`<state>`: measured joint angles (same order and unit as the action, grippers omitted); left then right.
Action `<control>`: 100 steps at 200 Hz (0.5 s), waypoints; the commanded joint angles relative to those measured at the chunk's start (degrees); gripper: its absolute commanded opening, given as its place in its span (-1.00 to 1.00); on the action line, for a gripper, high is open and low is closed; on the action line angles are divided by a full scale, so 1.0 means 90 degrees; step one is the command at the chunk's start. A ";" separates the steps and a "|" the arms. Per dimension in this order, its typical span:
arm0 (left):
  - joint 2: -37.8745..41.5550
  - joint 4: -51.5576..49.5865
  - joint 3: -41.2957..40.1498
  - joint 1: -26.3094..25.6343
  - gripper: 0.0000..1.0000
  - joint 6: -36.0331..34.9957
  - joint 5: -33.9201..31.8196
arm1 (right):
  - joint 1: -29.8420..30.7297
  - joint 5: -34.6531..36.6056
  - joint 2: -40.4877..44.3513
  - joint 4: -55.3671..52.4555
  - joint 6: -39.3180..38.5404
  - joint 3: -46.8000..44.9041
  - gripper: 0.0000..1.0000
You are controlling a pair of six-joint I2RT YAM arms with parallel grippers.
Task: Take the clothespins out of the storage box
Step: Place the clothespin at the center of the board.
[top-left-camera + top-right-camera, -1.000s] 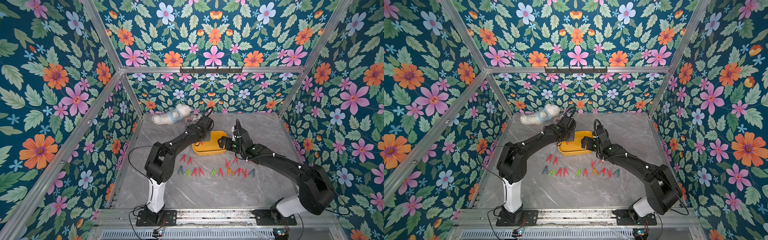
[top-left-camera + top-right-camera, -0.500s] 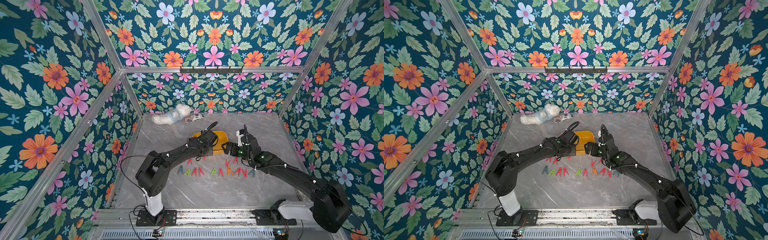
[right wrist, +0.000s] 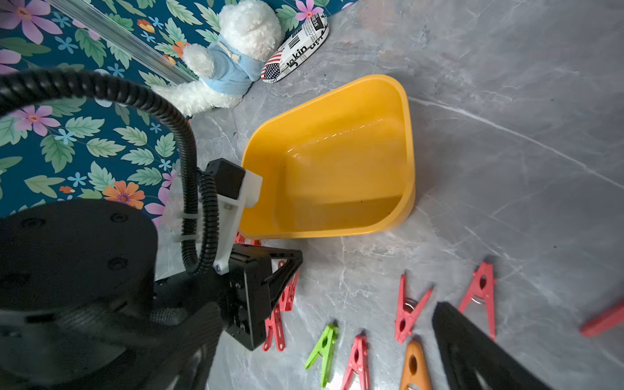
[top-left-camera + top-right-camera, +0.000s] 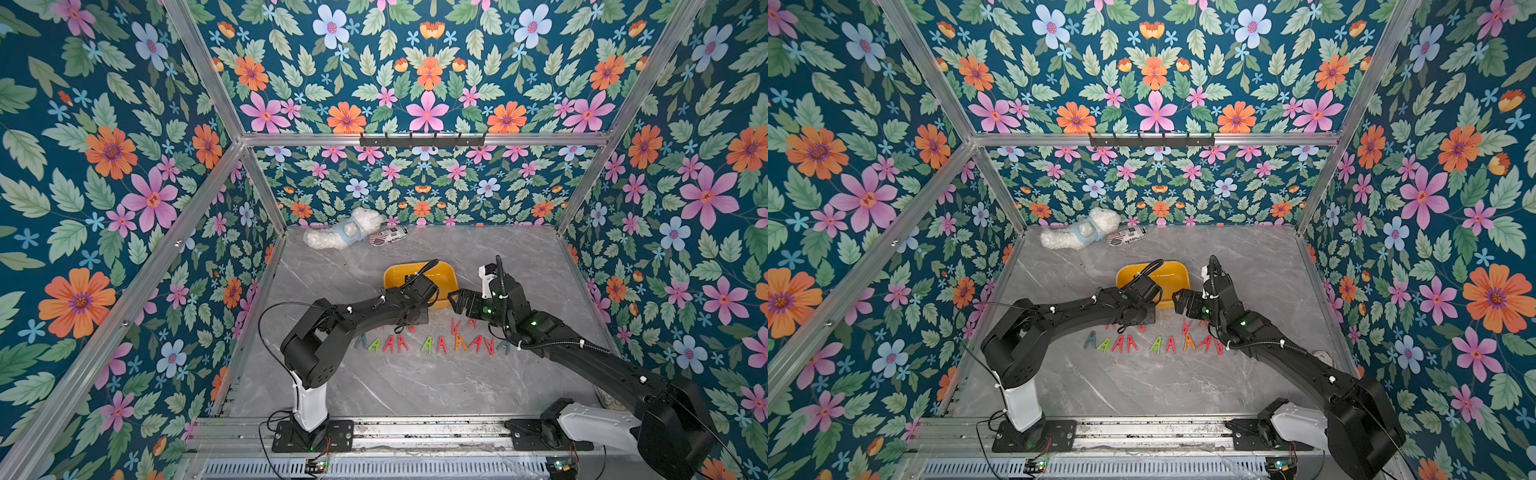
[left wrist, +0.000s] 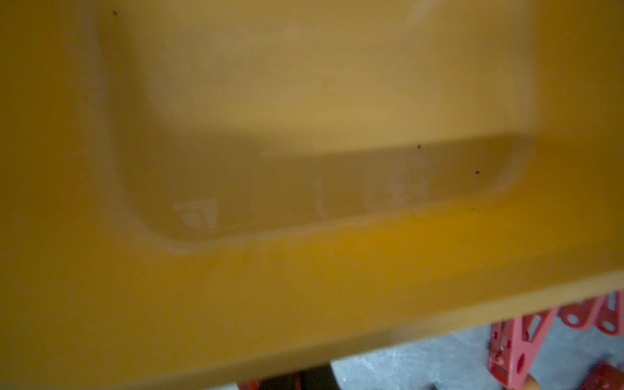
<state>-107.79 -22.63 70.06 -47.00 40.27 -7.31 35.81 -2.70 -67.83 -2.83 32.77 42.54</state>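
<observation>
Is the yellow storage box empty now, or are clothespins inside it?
Empty. In the right wrist view the storage box is bare inside; the clothespins lie on the table beside it.

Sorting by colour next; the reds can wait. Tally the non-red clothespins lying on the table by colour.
green clothespins: 2
orange clothespin: 1
grey-blue clothespins: 2
Total: 5

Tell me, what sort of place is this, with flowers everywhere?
Most likely a robot test booth: a metal frame carries the flowered panels, the left arm and right arm are bolted to a rail, and props like clothespins and a teddy bear lie about.
</observation>
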 commanded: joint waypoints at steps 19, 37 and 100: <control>-0.0230 -0.0010 0.0125 0.0007 -0.93 -0.0201 -0.0209 | 0.0002 0.0201 0.0071 0.0002 0.0153 -0.0042 0.99; -0.0277 -0.0012 0.0132 0.0001 -0.86 -0.0259 -0.0245 | 0.0004 0.0231 0.0060 0.0003 0.0173 -0.0040 0.99; -0.0084 -0.0157 0.0179 0.0006 -0.48 -0.0305 -0.0152 | -0.0014 0.0414 0.0017 0.0051 0.0191 -0.0068 0.99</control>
<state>-110.00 -22.90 71.46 -46.98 37.54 -7.97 35.77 -0.73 -67.70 -3.03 33.54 42.02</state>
